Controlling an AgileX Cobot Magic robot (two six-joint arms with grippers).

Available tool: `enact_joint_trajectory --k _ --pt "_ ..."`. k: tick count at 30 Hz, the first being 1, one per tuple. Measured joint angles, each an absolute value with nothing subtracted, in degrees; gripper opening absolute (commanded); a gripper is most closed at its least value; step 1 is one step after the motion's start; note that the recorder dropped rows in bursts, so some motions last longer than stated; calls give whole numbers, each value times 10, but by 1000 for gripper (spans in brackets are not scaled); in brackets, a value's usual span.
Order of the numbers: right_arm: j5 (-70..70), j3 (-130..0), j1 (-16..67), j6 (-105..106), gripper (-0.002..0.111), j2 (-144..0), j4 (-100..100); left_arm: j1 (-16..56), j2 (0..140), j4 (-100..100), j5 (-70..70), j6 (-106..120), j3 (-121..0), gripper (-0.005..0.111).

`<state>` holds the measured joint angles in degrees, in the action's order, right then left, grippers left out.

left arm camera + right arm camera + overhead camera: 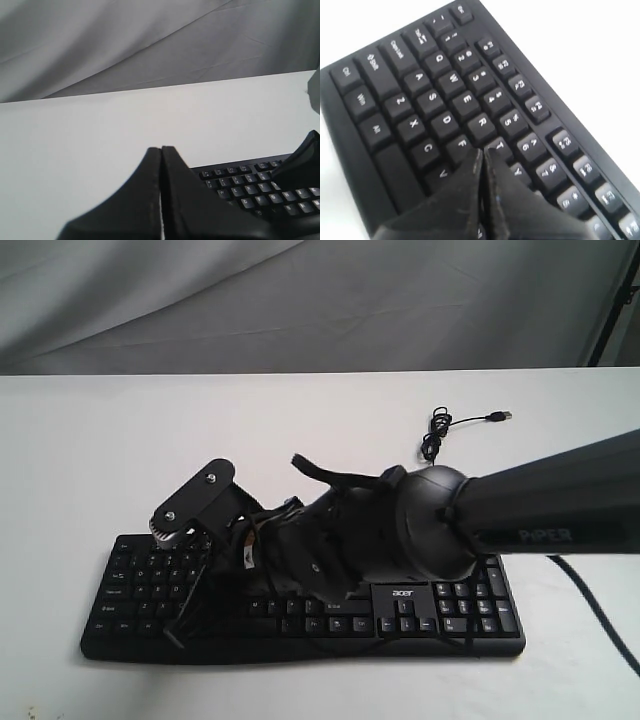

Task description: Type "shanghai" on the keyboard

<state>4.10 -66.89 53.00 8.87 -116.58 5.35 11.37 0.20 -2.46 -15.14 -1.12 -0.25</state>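
Observation:
The black keyboard (430, 605) with white legends and an "acer" logo lies near the front of the white table. My right arm (540, 505) reaches across it from the right. The right gripper (483, 150) is shut with nothing in it, and its tips sit low over the keys (447, 120) between F, T and V, covering G. My left gripper (161, 148) is also shut and empty, held up beyond the keyboard's left end. A black bracket of the right arm (195, 500) shows over the left keys.
The keyboard's thin USB cable (435, 435) lies coiled on the white table (100, 440) behind the number pad, its plug (500, 416) loose. A grey cloth backdrop (300, 300) hangs behind the table. Part of the right arm (300, 160) stands close beside the left gripper.

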Motion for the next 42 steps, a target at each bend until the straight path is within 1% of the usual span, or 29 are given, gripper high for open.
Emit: enact_joint_trajectory --k 6,31,34,42 --pt "62 -704 530 93 0 -1199 54 114 2 -25 -151 -11 -2 0" --pt "64 -708 530 97 0 -1212 55 114 2 -25 -151 -11 -2 0" --pt "69 -706 530 97 0 -1199 55 114 2 -25 -151 -11 -2 0" --pt "64 -652 530 99 0 -1148 55 114 2 -25 -151 -11 -2 0"
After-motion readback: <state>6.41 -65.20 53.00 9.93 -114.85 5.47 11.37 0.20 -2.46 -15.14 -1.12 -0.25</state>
